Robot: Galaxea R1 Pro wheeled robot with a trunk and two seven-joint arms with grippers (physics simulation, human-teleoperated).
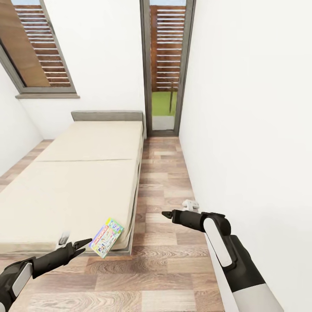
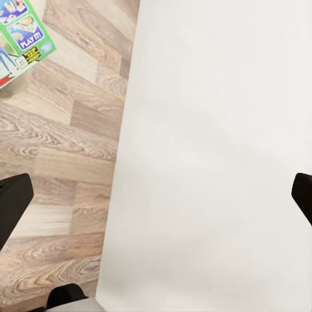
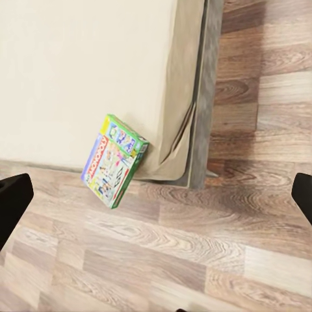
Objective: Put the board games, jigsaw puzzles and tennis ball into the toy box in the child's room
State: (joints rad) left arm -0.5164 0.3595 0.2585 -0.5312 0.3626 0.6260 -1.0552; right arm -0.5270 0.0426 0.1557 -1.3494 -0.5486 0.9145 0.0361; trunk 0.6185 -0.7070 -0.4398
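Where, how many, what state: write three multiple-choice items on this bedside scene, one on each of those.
1. The game carton is:
A) at the bed's near corner
B) by the headboard
C) at the door
2. Game cartons in view:
A) three
B) one
C) none
3. The right gripper is:
A) shut on the carton
B) shut on a ball
C) open, empty

A: it sits at the mattress corner nearest the robot.
B: a single colourful carton shows.
C: the right wrist view shows its fingers wide apart with nothing between.
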